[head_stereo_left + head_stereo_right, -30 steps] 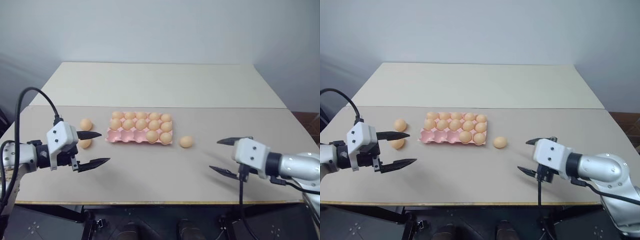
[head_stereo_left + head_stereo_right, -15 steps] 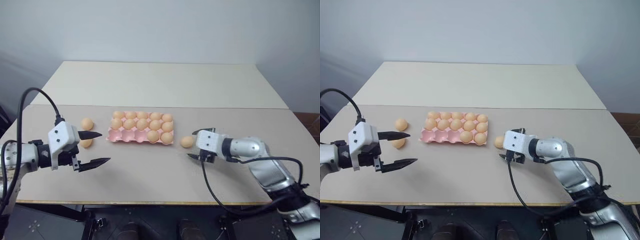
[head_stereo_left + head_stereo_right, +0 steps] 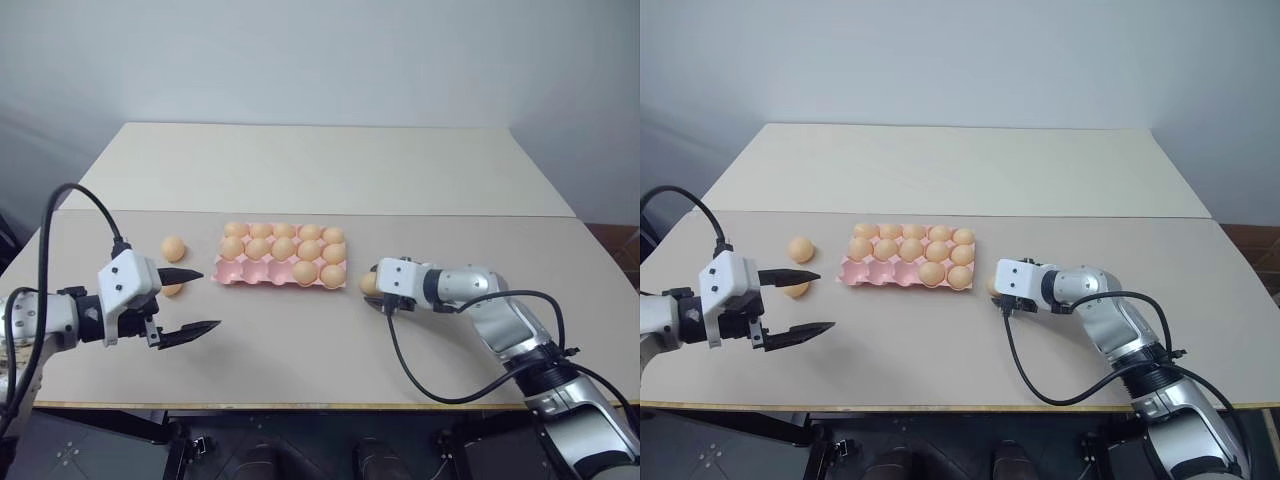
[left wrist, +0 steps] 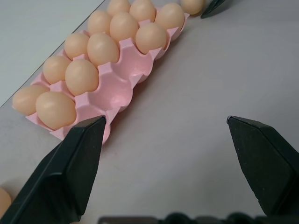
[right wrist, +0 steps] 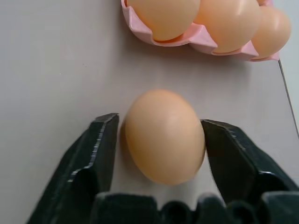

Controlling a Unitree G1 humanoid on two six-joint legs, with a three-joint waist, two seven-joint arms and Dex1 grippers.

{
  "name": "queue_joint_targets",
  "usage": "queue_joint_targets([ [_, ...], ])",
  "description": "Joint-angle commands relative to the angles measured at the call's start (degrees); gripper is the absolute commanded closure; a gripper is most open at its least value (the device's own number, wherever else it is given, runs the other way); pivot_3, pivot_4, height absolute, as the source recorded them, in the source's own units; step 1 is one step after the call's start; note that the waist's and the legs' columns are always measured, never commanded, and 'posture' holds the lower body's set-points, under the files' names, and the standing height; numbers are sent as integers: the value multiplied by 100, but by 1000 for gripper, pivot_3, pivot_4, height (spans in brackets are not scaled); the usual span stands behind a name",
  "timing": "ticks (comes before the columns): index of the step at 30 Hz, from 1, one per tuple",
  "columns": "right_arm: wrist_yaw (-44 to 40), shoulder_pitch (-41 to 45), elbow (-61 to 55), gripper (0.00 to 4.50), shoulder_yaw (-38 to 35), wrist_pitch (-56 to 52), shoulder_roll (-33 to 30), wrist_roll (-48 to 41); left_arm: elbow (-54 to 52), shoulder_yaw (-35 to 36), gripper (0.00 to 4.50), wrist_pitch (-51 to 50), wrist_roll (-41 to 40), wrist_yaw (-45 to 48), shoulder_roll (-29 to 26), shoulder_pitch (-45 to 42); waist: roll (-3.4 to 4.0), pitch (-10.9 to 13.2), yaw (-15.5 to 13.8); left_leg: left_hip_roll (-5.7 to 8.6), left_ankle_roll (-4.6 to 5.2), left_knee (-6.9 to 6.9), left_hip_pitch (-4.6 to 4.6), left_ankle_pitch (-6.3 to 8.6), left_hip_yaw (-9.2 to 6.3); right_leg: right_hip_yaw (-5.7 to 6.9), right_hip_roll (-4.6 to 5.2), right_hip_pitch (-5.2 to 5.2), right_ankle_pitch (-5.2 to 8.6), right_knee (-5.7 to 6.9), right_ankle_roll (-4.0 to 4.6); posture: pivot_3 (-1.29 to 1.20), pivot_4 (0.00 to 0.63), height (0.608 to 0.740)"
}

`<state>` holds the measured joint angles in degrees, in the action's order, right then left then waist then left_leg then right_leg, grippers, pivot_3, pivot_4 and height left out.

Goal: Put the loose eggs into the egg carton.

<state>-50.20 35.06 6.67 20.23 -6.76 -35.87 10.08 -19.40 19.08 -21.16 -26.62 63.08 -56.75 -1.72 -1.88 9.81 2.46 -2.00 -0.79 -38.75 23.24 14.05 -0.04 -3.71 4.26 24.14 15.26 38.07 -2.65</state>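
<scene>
I'm seeing even, soft, diffuse lighting across the table [image 3: 300,340], with no glare. Shadows are lying faint and short under the arms. Head views are staying sharp; my wrist views are blurring slightly at their near edges.

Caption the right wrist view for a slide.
Right pincer closing on a loose egg beside the pink egg carton.

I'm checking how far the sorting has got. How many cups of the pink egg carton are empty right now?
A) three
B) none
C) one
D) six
A: in the left wrist view the egg carton shows three bare cups in its near row, and the head view counts twelve eggs seated in the fifteen cups.
</scene>
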Motion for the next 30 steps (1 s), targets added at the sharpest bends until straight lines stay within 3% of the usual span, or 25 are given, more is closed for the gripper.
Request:
queue_joint_targets([
  [1,7,42,-146,2472,-96,117,-39,89,-144,212,0,88,1,-58,-30,34,0,0,1,0,0,0,0,0,0,0,0,0,0,0,0,0,150,740],
  [8,-38,-21,-713,2558,-340,-107,-42,-76,-130,246,0,108,-1,-88,-39,83,0,0,8,0,0,0,1,0,0,0,0,1,0,0,0,0,150,740],
  [16,53,807,-1519,2558,-638,-1548,969,-975,-48,453,0,108,99,-98,-77,369,1,1,31,-4,0,1,-3,0,0,-1,-4,1,-1,4,1,0,150,740],
  [22,593,1356,-902,2558,-246,-2180,2300,-1054,-73,543,0,84,154,-139,-39,541,1,1,19,-4,0,2,1,0,-1,1,-2,6,-1,2,2,0,150,740],
  [30,1060,1460,116,2558,159,-1650,3025,-770,-257,743,0,23,155,-207,-8,813,1,1,18,-3,-3,3,3,-1,-2,4,0,9,-1,2,2,0,150,740],
])
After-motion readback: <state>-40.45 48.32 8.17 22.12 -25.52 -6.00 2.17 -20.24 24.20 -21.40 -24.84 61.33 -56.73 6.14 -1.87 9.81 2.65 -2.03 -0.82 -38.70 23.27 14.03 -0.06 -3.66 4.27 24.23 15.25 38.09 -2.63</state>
